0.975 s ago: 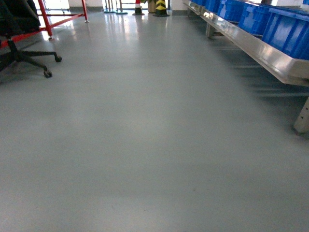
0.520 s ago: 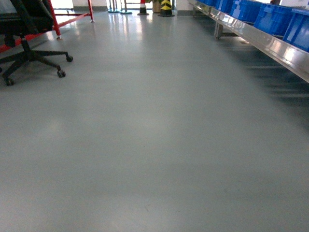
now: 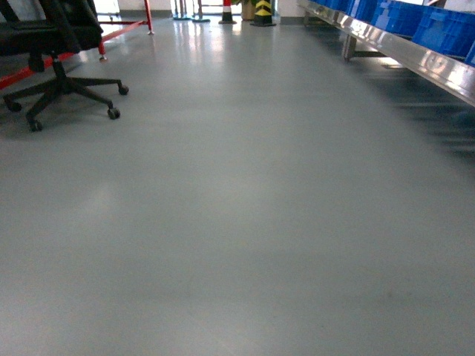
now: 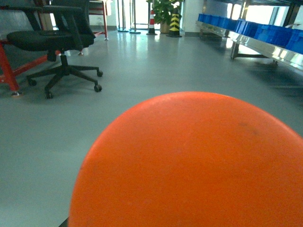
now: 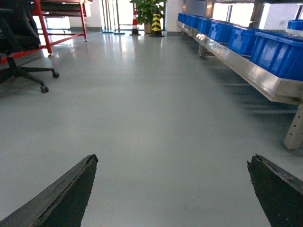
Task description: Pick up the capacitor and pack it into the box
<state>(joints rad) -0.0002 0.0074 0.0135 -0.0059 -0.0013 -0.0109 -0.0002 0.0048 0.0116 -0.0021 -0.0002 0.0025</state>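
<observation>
My right gripper (image 5: 173, 189) is spread wide and carries nothing: in the right wrist view its two dark fingers (image 5: 61, 196) jut up from the bottom corners, far apart, with only bare grey floor (image 5: 151, 123) between them. I judge I hold it low, level and empty because I am travelling across the room, not working at a station.

My left gripper cannot be seen. A large, smooth orange dome (image 4: 189, 165) fills the lower part of the left wrist view and hides it, so I cannot tell whether it is spread or pressed together. What the dome is, I cannot tell either.

Beyond my arms, the floor stretches ahead, glossy and reflecting light. To the left stands a black office chair (image 3: 56, 67) on castors, beside a red metal frame (image 3: 122, 26). Along the right runs a long metal bench (image 3: 415, 59) carrying blue plastic bins (image 3: 438, 26). Far ahead is a yellow-and-black striped post (image 3: 263, 11) near a potted plant (image 4: 163, 9).

The pink box and the capacitor appear in no view, so I cannot describe how they look; nor can I tell whether my left gripper already holds something.
</observation>
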